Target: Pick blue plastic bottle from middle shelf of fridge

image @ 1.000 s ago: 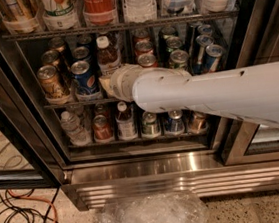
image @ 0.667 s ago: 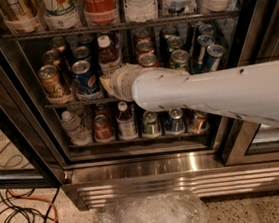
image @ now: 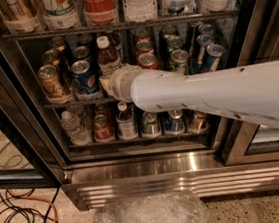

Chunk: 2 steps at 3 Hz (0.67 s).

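Observation:
The blue plastic bottle (image: 107,60) stands upright on the middle shelf (image: 62,104) of the fridge (image: 162,180), left of centre among rows of cans. It has a white cap, dark brown liquid and a pale label. My white arm (image: 213,92) reaches in from the right. My gripper (image: 108,83) sits at the arm's tip, right in front of the bottle's lower half and hiding it. The arm's wrist covers most of the gripper.
Pepsi can (image: 84,77) and gold can (image: 51,82) stand left of the bottle, red can (image: 147,61) to its right. Large bottles fill the top shelf, including a Coca-Cola bottle (image: 100,2). A small white-capped bottle (image: 126,121) stands below. Cables (image: 21,222) and crumpled plastic (image: 151,217) lie on the floor.

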### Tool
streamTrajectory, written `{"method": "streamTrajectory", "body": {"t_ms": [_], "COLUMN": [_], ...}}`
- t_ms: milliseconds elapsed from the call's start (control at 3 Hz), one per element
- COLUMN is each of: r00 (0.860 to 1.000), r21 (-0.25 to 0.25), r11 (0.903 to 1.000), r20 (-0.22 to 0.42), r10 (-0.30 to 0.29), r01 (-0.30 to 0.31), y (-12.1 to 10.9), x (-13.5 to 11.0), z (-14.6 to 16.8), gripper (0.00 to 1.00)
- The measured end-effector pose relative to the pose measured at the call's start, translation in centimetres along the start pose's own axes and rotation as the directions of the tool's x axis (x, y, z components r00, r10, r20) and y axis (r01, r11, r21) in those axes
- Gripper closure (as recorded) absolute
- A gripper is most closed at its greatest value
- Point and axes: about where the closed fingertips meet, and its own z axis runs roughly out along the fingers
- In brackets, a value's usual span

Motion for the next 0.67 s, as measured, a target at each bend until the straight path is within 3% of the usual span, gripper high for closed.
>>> {"method": "streamTrajectory", "body": {"t_ms": [667], "r00": [1.0], "r21": [-0.002], "r11": [1.0], "r20": [0.003], "r10": [0.006], "r01": [-0.006], "y": [0.41], "x": [-0.19], "z": [-0.03], "gripper": [1.0]}}
